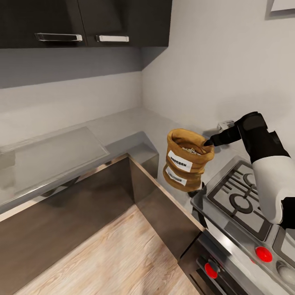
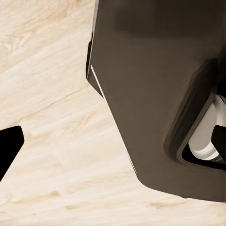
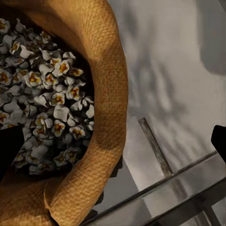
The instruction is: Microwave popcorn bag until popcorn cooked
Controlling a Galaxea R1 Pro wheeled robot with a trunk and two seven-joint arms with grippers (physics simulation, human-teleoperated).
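The popcorn bag (image 1: 189, 152) stands in the corner of the mirror-like countertop (image 1: 123, 127), its reflection right beneath it. It is a tan burlap sack with a white label, and pale popped-looking kernels (image 3: 42, 94) fill it. My right gripper (image 1: 209, 142) reaches in from the right at the bag's rolled rim (image 3: 110, 117). In the right wrist view one dark finger (image 3: 9, 150) is inside the bag and the other (image 3: 219, 141) outside, well apart, so the gripper is open astride the rim. My left gripper (image 2: 113, 146) hangs open over the floor, both fingertips (image 2: 9, 150) showing. The microwave is out of view.
A raised silver gas hob (image 1: 241, 196) with black grates and red knobs (image 1: 263, 254) sits right of the bag, under my right arm. Dark wall cabinets (image 1: 82, 20) hang above the counter. Pale wood floor (image 1: 110, 254) lies below. A dark robot part (image 2: 150, 94) is close by the left gripper.
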